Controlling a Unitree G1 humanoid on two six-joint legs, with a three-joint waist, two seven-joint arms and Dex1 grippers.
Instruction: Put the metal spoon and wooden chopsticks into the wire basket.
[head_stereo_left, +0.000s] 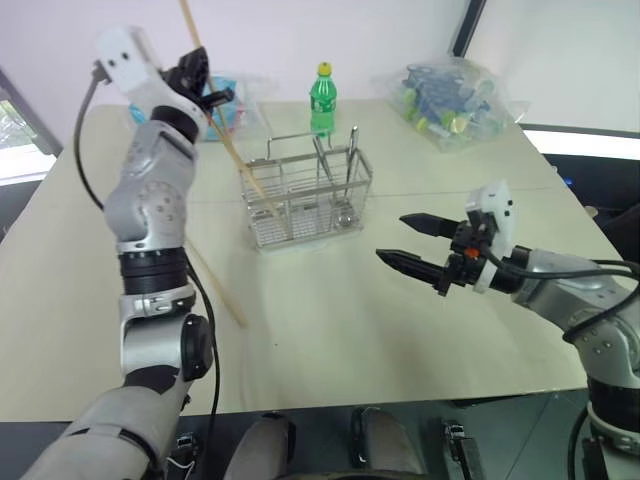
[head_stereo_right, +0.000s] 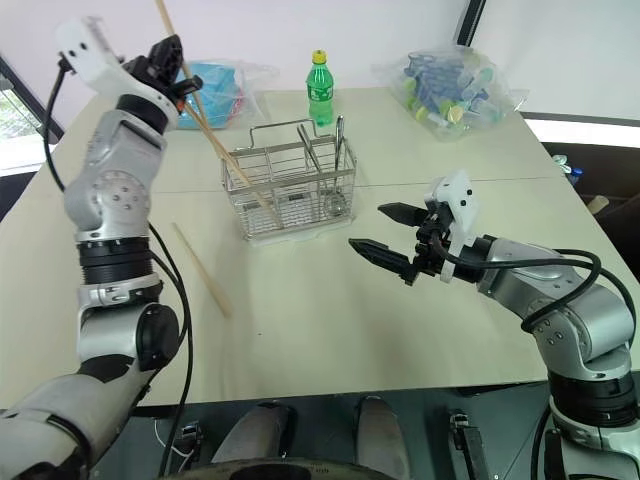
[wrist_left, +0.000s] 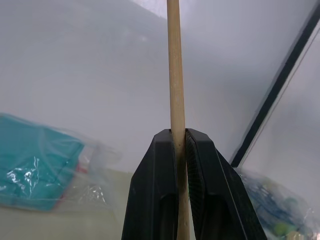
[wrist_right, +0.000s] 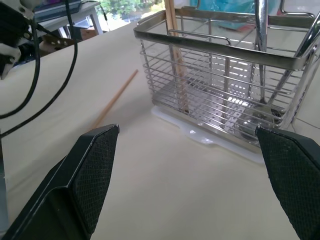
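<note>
The wire basket (head_stereo_left: 300, 168) stands mid-table. A metal spoon (head_stereo_left: 349, 165) stands upright in its right compartment, bowl down. My left gripper (head_stereo_left: 205, 85), raised above and left of the basket, is shut on one wooden chopstick (head_stereo_left: 235, 155). That stick slants down, and its lower end is inside the basket's left compartment (wrist_right: 176, 60). In the left wrist view the fingers (wrist_left: 152, 195) clamp the stick (wrist_left: 175, 75). A second chopstick (head_stereo_left: 218, 285) lies flat on the table left of the basket. My right gripper (head_stereo_left: 392, 237) hovers open to the basket's right, holding nothing.
A green bottle (head_stereo_left: 322, 98) stands just behind the basket. A clear bag of small items (head_stereo_left: 450, 95) lies at the back right, a bagged teal package (head_stereo_left: 228, 105) at the back left. The table's front edge (head_stereo_left: 400, 405) runs close below my right arm.
</note>
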